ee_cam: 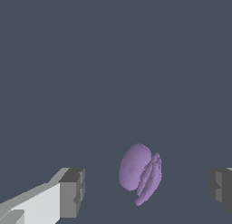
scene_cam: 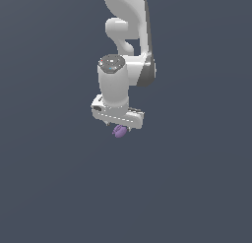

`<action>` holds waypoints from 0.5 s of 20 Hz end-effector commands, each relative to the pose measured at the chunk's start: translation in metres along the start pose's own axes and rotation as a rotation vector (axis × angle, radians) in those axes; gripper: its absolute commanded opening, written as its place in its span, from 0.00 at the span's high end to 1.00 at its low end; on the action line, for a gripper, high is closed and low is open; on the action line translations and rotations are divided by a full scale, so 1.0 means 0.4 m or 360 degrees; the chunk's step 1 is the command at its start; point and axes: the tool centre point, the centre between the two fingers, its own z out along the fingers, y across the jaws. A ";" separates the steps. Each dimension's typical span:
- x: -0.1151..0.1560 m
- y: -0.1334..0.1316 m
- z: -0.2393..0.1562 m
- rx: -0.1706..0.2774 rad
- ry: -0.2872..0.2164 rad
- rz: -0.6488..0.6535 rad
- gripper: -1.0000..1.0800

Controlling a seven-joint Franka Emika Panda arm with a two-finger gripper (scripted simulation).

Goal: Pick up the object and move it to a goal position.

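Note:
The object (scene_cam: 118,131) is a small purple, lumpy rounded thing with ridged bumps. In the exterior view it shows just under the white gripper (scene_cam: 121,130), partly hidden by the hand. In the wrist view the object (ee_cam: 139,173) lies on the grey floor between the two grey fingertips (ee_cam: 72,192). Each fingertip stands well apart from it, and nothing touches it. The gripper (ee_cam: 147,191) is open, its jaws wide on either side of the object.
The white arm (scene_cam: 129,45) reaches down from the top of the exterior view. A flat dark grey floor (scene_cam: 54,178) fills the view all around, and no other object shows.

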 end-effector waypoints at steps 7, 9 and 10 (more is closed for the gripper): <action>-0.066 0.025 0.089 -0.0015 -0.0013 0.0365 0.04; -0.080 0.031 0.106 -0.0019 -0.0015 0.0441 0.04; -0.087 0.034 0.114 -0.0021 -0.0016 0.0476 0.04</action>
